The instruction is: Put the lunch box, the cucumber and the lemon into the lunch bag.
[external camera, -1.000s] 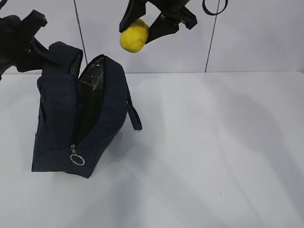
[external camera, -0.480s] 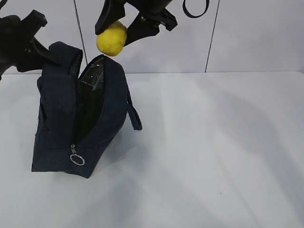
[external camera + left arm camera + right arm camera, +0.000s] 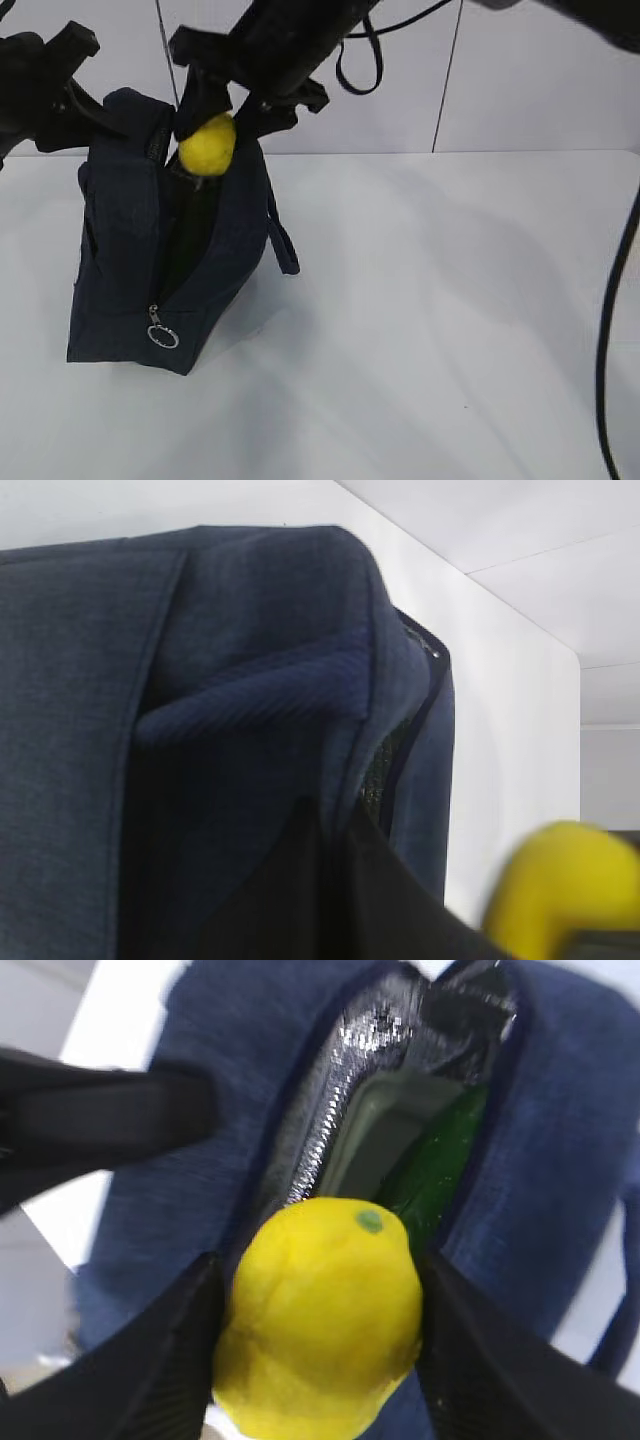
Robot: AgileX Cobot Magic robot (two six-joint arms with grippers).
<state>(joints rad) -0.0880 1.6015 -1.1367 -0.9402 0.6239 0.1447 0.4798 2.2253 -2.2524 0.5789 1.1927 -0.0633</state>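
Yellow and dimpled, the lemon [image 3: 207, 144] sits clamped between the two black fingers of the right gripper [image 3: 213, 112], directly above the open mouth of the lunch bag [image 3: 160, 250]. In the right wrist view the lemon [image 3: 320, 1312] shows an oval body with a small green stem scar near its top; its long axis appears to run roughly along the bag's opening, though the close framing makes this uncertain. The fingers [image 3: 140, 1360] press against both flanks of the fruit.

Below the lemon, the right wrist view looks into the bag [image 3: 560, 1160]: a silvery lining, the pale lid of the lunch box [image 3: 385, 1125] standing on edge, and beside it the dark green cucumber [image 3: 435, 1175], its length running down into the bag. The exterior view shows little of these contents, only a glimpse of dark green in the slot.

From outside, the bag is boxy, dark navy and upright on the white table [image 3: 450, 320], its zipper open, with a silver ring pull [image 3: 163, 337] low on the near end and a handle loop [image 3: 282, 240] hanging on its right side.

At the bag's upper left edge the left gripper [image 3: 95, 112] is closed on the fabric. The left wrist view shows mostly navy cloth [image 3: 200, 730] close up and the lemon [image 3: 565, 885] as a blurred yellow shape at lower right.
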